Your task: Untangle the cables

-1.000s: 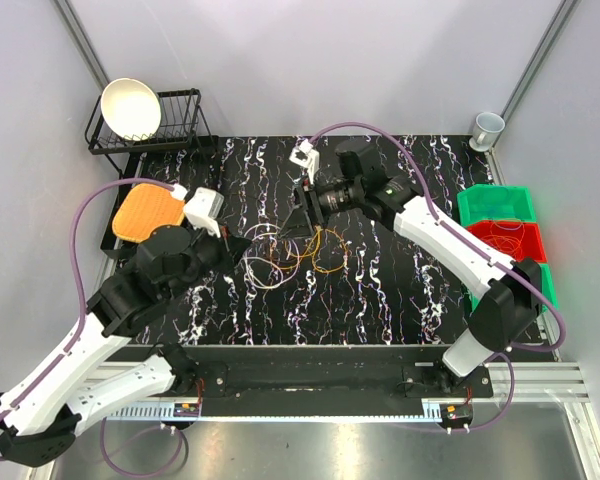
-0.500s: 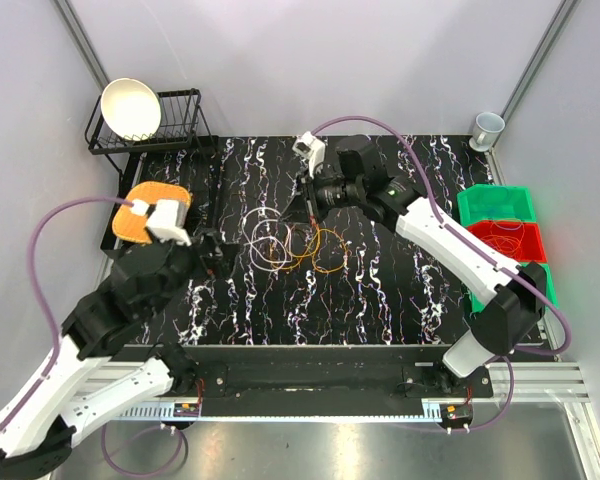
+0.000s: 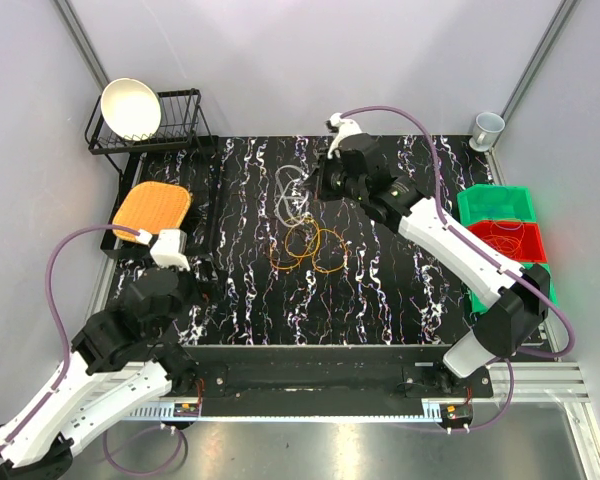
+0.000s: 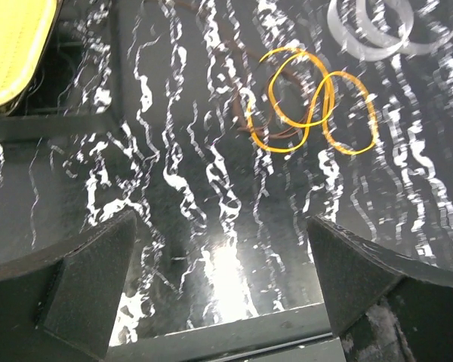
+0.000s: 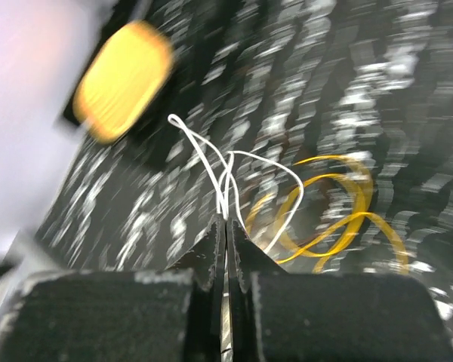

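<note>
At far centre, right gripper (image 5: 225,226) clamps pale cable (image 5: 224,197), left gripper (image 4: 223,271) wide

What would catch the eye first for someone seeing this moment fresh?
The right gripper stands out, shut on a pale cable over the far middle of the black marbled mat. Just nearer, an orange cable lies in loose loops at the mat's centre. The left gripper hangs open over the near left, holding nothing.
</note>
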{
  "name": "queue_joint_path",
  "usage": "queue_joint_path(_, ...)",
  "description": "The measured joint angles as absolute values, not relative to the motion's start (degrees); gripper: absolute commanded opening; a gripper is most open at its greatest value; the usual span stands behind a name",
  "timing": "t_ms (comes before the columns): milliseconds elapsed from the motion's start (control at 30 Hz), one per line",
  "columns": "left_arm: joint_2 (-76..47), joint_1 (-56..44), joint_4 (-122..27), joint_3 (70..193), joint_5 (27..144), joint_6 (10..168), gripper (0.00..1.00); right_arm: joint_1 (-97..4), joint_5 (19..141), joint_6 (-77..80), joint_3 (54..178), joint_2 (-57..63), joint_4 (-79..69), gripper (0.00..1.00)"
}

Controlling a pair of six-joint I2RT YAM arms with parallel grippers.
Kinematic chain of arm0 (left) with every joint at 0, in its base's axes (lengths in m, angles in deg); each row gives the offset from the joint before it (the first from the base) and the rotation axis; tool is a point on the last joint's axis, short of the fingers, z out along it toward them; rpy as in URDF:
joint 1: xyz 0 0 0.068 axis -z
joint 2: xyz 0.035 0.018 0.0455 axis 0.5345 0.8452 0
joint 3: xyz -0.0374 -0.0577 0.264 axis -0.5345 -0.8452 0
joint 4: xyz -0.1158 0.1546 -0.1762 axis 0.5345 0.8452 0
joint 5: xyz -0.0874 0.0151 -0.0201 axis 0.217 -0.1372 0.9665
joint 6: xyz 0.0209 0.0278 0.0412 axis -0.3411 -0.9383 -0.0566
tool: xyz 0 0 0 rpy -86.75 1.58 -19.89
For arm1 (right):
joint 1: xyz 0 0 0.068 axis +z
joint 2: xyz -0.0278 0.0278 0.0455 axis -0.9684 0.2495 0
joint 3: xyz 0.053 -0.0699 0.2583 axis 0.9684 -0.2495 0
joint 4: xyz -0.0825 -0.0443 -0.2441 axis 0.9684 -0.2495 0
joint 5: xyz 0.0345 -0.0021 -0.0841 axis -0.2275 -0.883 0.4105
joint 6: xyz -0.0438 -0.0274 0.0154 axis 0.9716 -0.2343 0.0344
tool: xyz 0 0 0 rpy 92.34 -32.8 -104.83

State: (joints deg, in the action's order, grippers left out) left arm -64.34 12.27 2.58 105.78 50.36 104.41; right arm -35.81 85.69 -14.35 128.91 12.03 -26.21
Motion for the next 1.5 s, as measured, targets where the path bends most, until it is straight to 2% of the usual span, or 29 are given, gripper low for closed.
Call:
queue_joint_path(200,-64.34,12.27,3.14,105.21,48.92,104.47,0.99,-37.45,104.79,-21.67,128.84,11.95,-28.65,0.00)
queue_joint_path(600,-62.94,12.27,2.93,105.19,48.98,104.47,0.99,-38.82,137.01,-47.95,134.52,8.38,-50.14,0.00)
queue_joint_path(800,-62.83,12.27,2.93,105.19,48.98,104.47,0.99,-40.03,150.49,-67.25,150.63,15.68,-70.07,0.00)
queue_joint_path(900,-62.61,12.27,2.90,105.19,48.98,104.47,0.99,-42.67,151.72,-73.67,156.97,21.41,-73.72,0.00)
queue_joint_path(1167,-63.09,12.25,2.88,105.08,48.96,104.47,0.99,-49.88,148.15,-79.86,154.32,24.80,-79.62,0.00)
queue_joint_path(1300,-63.51,12.22,2.90,104.88,48.96,104.47,0.99,-49.58,148.29,-78.09,153.47,22.81,-80.04,0.00)
queue_joint_path(1500,-63.49,12.25,2.90,104.86,48.96,104.47,0.99,-51.08,149.86,-74.61,143.61,11.88,-80.21,0.00)
